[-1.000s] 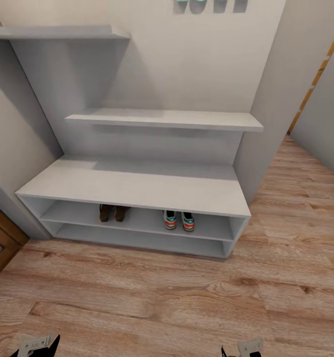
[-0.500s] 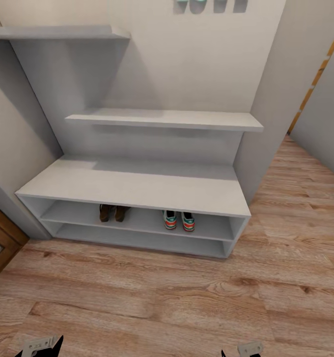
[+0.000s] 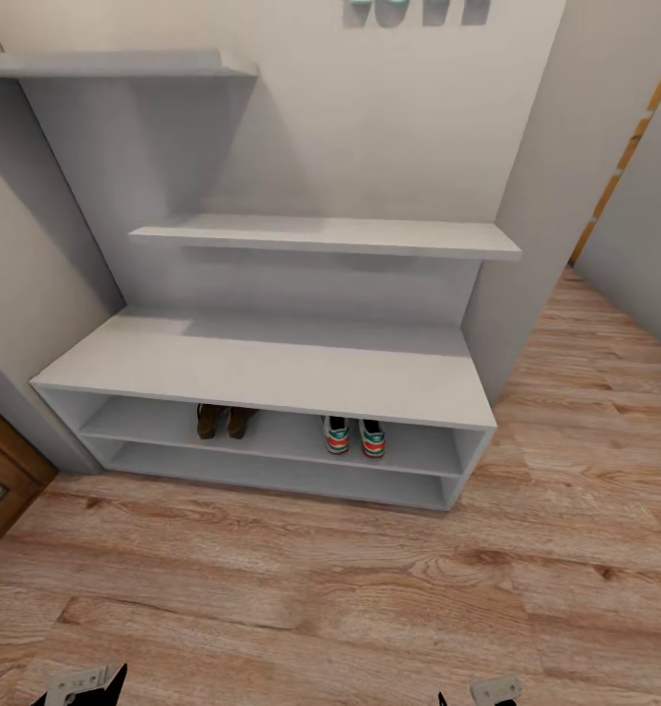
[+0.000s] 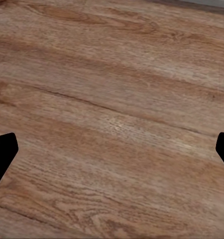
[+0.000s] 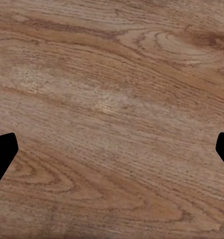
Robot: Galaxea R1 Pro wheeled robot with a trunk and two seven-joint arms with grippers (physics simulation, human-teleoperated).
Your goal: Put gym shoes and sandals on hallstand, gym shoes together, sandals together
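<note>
Light brown wood-plank corridor floor lies before the low white two-shelf hallstand. On its upper shelf, brown sandals and white-green gym shoes are paired, long axes running front-to-back, heels outward. Left gripper and right gripper are seen spread wide over bare planks.

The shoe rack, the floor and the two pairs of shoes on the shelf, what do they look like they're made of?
The shoe rack looks like matte white painted board: flat, no grain. The floor looks like wood-grain plank, with knots and seams showing. The sandals look like dark brown leather, though they are small here. The gym shoes look white with red-orange and green patches; material unclear.
</note>
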